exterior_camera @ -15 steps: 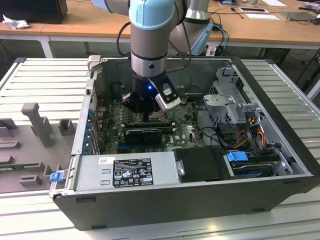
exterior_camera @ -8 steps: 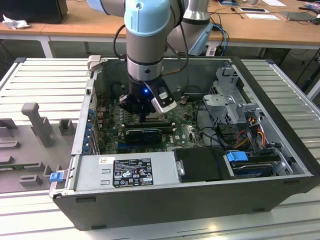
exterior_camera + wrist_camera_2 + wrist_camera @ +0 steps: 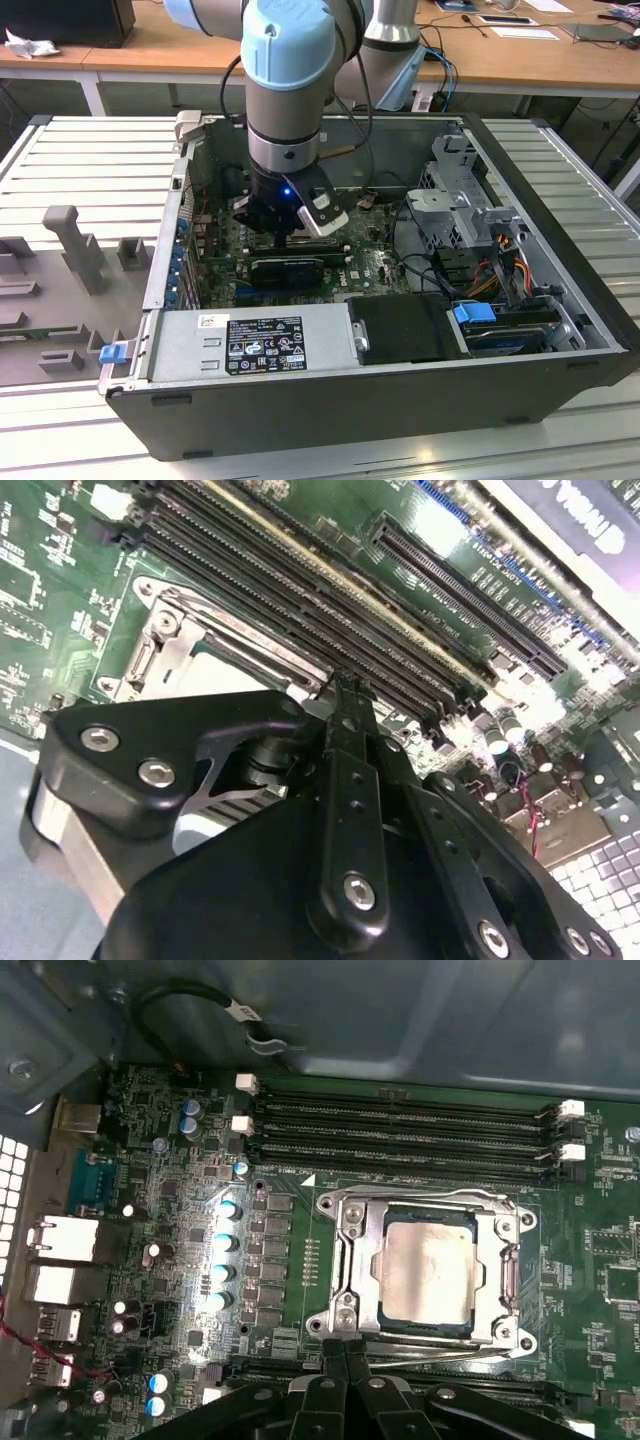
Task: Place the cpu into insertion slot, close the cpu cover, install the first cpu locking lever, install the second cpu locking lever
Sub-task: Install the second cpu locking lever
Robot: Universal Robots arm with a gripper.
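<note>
In the first wrist view the cpu (image 3: 428,1263), a pale silvery square, lies in the insertion slot (image 3: 500,1322). The silver cpu cover (image 3: 352,1260) lies flat around it, with the chip showing through its cut-out. A thin metal lever (image 3: 440,1348) runs along the socket edge nearest my gripper (image 3: 346,1348). My two fingertips (image 3: 335,1355) are pressed together right at that edge, with nothing visible between them. In the second wrist view the gripper (image 3: 345,685) reaches the socket's silver rim (image 3: 165,630). In the exterior view the gripper (image 3: 285,232) hangs low over the motherboard inside the open case.
Long black memory slots (image 3: 400,1125) flank the socket. A black expansion card (image 3: 288,268) lies close by the gripper. The power supply (image 3: 255,342), a drive cage (image 3: 455,195) and cables (image 3: 500,260) crowd the case, and its metal walls (image 3: 165,260) hem the arm in.
</note>
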